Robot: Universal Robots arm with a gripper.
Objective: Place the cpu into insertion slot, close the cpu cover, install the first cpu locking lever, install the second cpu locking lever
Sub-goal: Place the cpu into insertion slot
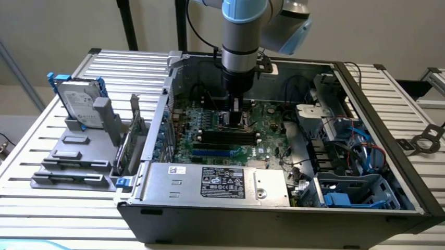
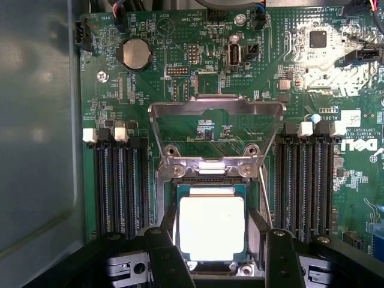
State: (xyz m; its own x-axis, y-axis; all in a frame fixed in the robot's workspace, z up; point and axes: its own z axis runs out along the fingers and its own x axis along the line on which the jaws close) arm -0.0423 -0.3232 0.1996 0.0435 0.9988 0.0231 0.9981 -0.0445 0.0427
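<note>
The gripper (image 2: 217,235) is seen spread wide with nothing gripped, the cpu (image 2: 212,225) being seated flat in the insertion slot (image 2: 210,182) directly between its fingers (image 2: 162,258), and the cpu cover (image 2: 216,107) is raised just beyond them.

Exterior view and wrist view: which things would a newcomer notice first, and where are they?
In the exterior view, the grey arm reaches down into the open computer case. In the wrist view, the bright silver cpu lies in the insertion slot, between the fingers of the open hand. The cpu cover stands raised at the slot's edge.
</note>
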